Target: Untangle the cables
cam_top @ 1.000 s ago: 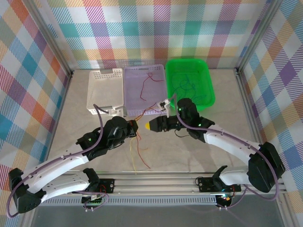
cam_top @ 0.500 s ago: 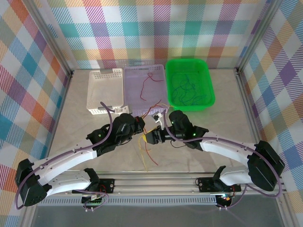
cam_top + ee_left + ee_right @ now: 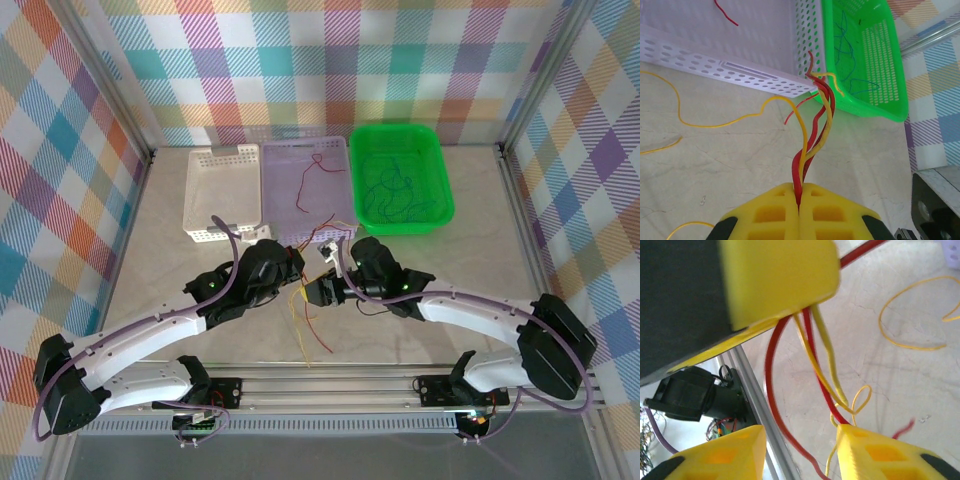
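Where the arms meet at the centre of the top view, the left gripper [image 3: 288, 272] and right gripper [image 3: 322, 290] face each other above the tabletop [image 3: 470, 255]. The cables [image 3: 308, 325] trail just below them, and further strands lie in the lilac basket [image 3: 305, 190] and green basket [image 3: 400, 180] above.

Left wrist view: jaws clamped on red and yellow strands at bottom centre, evidently anchoring the bundle.

Right wrist view: jaws apart along the bottom edge with strands passing between them, judged as positioning to take one strand.
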Tool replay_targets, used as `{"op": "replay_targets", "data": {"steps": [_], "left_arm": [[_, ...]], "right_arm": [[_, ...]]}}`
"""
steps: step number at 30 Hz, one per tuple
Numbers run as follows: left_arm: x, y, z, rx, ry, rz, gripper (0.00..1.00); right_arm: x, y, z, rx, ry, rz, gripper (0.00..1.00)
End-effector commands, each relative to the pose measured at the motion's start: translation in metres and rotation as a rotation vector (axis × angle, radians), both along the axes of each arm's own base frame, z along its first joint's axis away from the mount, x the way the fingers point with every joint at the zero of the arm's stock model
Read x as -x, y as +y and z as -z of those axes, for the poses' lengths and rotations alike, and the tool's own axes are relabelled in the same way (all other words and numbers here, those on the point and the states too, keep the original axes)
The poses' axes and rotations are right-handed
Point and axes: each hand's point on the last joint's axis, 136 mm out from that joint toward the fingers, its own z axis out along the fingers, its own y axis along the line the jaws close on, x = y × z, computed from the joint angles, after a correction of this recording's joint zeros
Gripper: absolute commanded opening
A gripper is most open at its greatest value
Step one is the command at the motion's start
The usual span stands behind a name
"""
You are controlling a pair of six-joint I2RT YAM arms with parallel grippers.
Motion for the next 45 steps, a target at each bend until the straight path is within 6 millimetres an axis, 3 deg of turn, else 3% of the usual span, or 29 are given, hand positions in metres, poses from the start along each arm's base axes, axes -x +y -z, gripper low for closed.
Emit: {"op": "replay_targets", "data": {"steps": [1,7,13,20,22,27,29,33,39,45], "left_arm": [[-0.005,0.005,-0.017,0.032,-0.017,-0.041,0.00],[-0.004,0.007,-0.014,0.029,-0.005,-0.050,0.00],[-0.006,0.010,-0.012,0.014,0.004,-0.073,0.00],[-0.007,0.008,-0.008,0.015,0.023,-0.082,0.00],[-0.007,0.008,-0.008,0.016,0.024,-0.082,0.00],[-0.005,0.014,-0.008,-0.003,0.023,-0.087,0.00],[-0.003,0.018,-0.010,-0.013,0.016,-0.090,0.02],[0.001,0.023,-0.006,-0.046,0.016,-0.079,0.11],[0.007,0.027,0.004,-0.088,0.034,-0.050,0.47],[0.015,0.026,0.017,-0.073,0.055,-0.016,0.65]], "right_arm": [[-0.002,0.007,-0.004,-0.019,-0.010,0.007,0.46],[-0.006,0.007,-0.007,-0.016,-0.032,0.035,0.38],[0.002,0.015,-0.014,-0.041,-0.032,0.004,0.41],[0.002,0.021,-0.002,0.003,-0.021,0.015,0.41],[-0.001,0.020,0.001,0.029,-0.029,0.036,0.34],[-0.007,0.009,-0.003,0.065,-0.062,0.088,0.04],[-0.007,0.005,-0.007,0.069,-0.080,0.092,0.00],[0.000,-0.002,-0.024,0.045,-0.114,0.072,0.00],[0.013,-0.010,-0.056,-0.021,-0.149,0.023,0.00],[0.012,-0.020,-0.077,-0.082,-0.135,0.021,0.00]]}}
